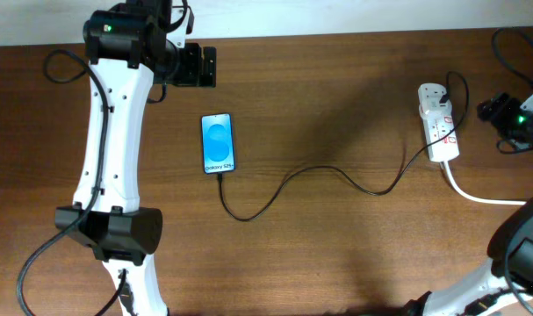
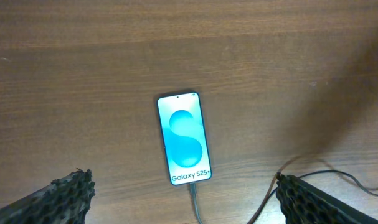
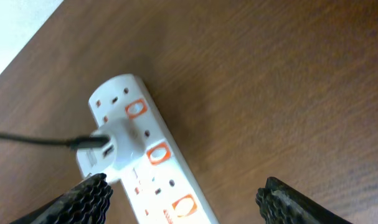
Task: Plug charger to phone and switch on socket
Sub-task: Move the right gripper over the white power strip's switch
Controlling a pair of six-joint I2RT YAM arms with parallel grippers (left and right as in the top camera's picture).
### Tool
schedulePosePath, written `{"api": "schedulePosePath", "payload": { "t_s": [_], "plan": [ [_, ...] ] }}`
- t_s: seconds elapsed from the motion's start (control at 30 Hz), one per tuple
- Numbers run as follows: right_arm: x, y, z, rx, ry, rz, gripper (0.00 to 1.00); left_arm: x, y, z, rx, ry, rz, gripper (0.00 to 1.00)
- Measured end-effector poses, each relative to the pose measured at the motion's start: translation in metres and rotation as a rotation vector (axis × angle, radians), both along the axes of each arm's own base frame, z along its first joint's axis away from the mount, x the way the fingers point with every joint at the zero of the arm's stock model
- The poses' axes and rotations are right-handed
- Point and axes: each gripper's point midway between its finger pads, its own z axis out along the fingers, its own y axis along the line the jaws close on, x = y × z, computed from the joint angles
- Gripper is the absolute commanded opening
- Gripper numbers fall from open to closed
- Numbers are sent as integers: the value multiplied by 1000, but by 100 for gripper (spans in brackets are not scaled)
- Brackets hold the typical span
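Evidently hovered over the power strip (image 3: 121,93) with right pincer (image 3: 185,196) released; best pressed squarely on the orange switch (image 3: 158,152) beside the adapter (image 3: 117,142).

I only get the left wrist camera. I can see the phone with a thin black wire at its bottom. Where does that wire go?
Observer: The charger snakes away to a white adapter plugged into the socket.
Operator: Is the other arm over there?
Observer: Yes. The right tool hovers open beside the socket and touches nothing.
Operator: Is it switched on?
Observer: The socket has orange switches, but I cannot tell which way they are set.
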Motion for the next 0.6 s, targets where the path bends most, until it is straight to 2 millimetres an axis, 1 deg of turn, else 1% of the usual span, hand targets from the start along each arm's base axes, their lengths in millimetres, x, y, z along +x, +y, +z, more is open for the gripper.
{"api": "schedulePosePath", "payload": {
  "t_s": [0.13,0.2,0.3,0.37,0.47,0.6],
  "plan": [
    [12,-7,-18,-9,41,21,81,-4,1,-2,3,18,0,100],
    [19,-2,-41,-11,83,50,81,-4,1,-2,3,19,0,99],
    [23,6,-63,-21,125,77,81,-4,1,-2,4,19,0,99],
    [28,12,-70,-37,136,98,81,-4,1,-2,4,19,0,100],
    [34,19,-75,-59,146,114,81,-4,1,-2,4,19,0,99],
    [33,21,-89,-54,171,116,81,-4,1,-2,4,19,0,99]
  ]
}}
